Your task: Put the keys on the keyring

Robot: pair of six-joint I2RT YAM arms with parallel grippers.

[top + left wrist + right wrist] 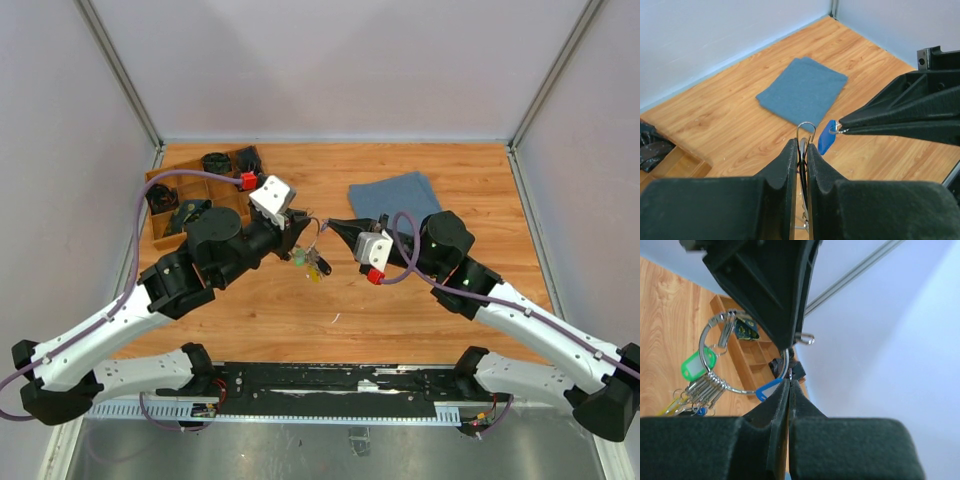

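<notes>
The keyring (705,341) is a thin silver wire ring held up above the table, with my left gripper (802,147) shut on its wire. The ring's open end (806,127) sticks out past the left fingertips. A green tag (694,366) and a bunch of small keys (699,389) hang from the ring, and they also show under the left gripper (303,226) as a hanging bunch of keys (311,263). My right gripper (790,382) is shut on a bright blue-headed key (826,137). The right gripper (334,226) holds it just right of the ring's end, almost touching. No second loose key shows.
A folded blue cloth (393,192) lies at the back right of the table. A wooden compartment tray (190,192) with dark parts in it stands at the back left, behind the left arm. Grey walls close in the table on three sides.
</notes>
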